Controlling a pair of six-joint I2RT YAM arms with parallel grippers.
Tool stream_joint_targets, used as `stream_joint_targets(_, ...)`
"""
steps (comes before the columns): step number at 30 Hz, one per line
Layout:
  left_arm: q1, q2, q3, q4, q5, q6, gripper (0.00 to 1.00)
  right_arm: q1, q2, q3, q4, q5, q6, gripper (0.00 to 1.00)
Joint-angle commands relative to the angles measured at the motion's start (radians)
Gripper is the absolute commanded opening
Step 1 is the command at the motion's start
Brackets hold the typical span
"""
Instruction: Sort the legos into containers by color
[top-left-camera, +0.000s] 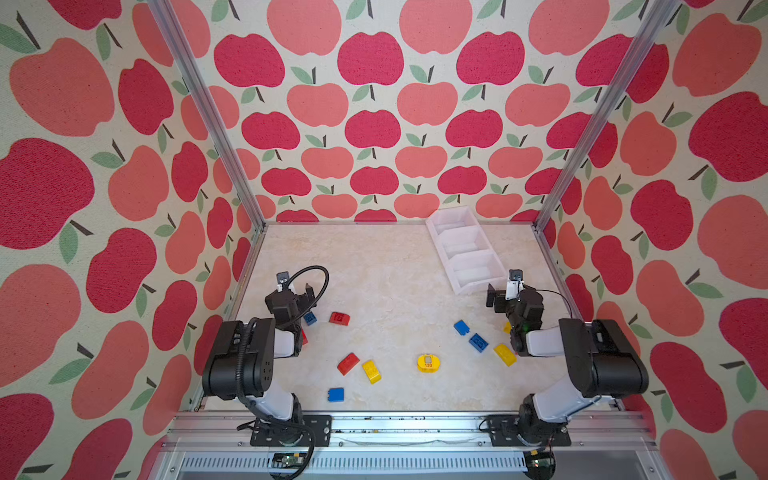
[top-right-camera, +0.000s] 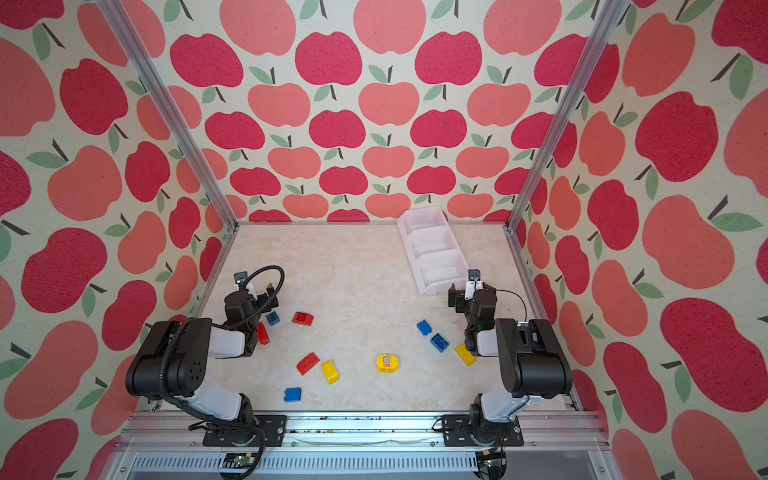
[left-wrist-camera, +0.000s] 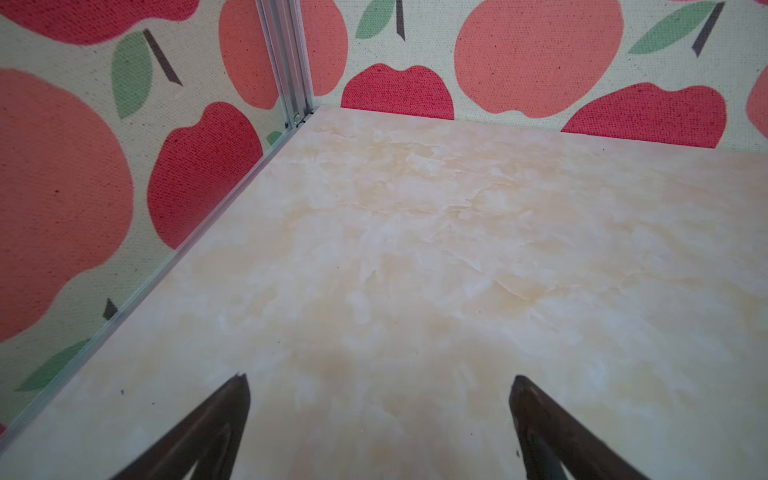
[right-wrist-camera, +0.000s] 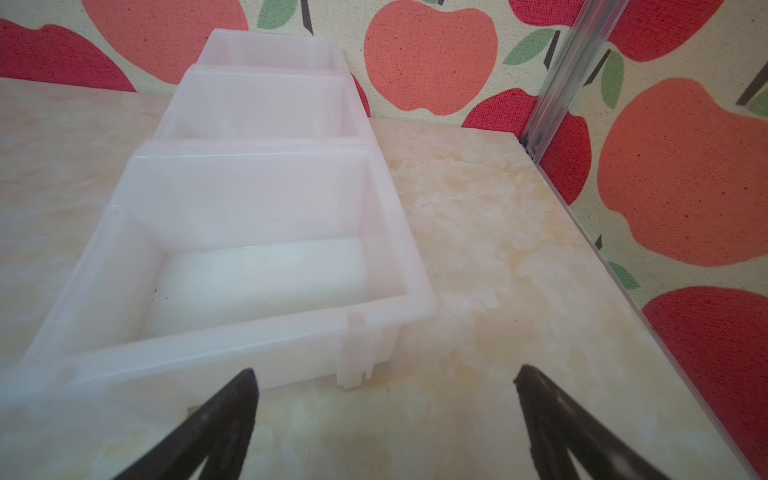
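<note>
Left gripper (left-wrist-camera: 380, 378): jaws spread wide, nothing between them; only bare table (left-wrist-camera: 415, 249) lies ahead of it.

Right gripper (right-wrist-camera: 385, 370): jaws equally wide apart, holding nothing. The containers (right-wrist-camera: 232, 340) — 3 joined white bins in a row — stand just ahead of this gripper, the nearest bin close to its fingertips and the row running away from it.

The legos (top-left-camera: 348, 363) lie loose on the table behind both grippers, toward the arm bases. A blue brick (top-left-camera: 309, 318) and a red brick (top-left-camera: 339, 318) lie just behind the left gripper. 2 blue pieces and a yellow brick (top-left-camera: 504, 354) lie behind the right gripper. The round yellow piece (top-left-camera: 428, 362) marked 120 sits between the arms — well behind both grippers.
</note>
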Motion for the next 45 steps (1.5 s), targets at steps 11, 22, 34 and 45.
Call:
stream_joint_targets(11,0.001,0.015,0.016,0.007,-0.008,0.014,0.99,-0.003,-0.003,0.014,-0.018,-0.010,0.004,0.99)
stream_joint_targets(22,0.001,0.015,0.016,0.005,-0.008,0.014,0.99,-0.004,-0.003,0.016,-0.022,-0.011,0.004,0.99)
stream_joint_targets(34,0.004,0.014,0.017,0.002,-0.002,0.012,0.99,-0.003,-0.005,0.014,-0.018,-0.012,0.004,0.99)
stream_joint_targets(45,-0.028,-0.144,0.087,-0.274,-0.026,0.029,0.99,0.094,-0.362,0.098,-0.500,0.143,0.024,0.99)
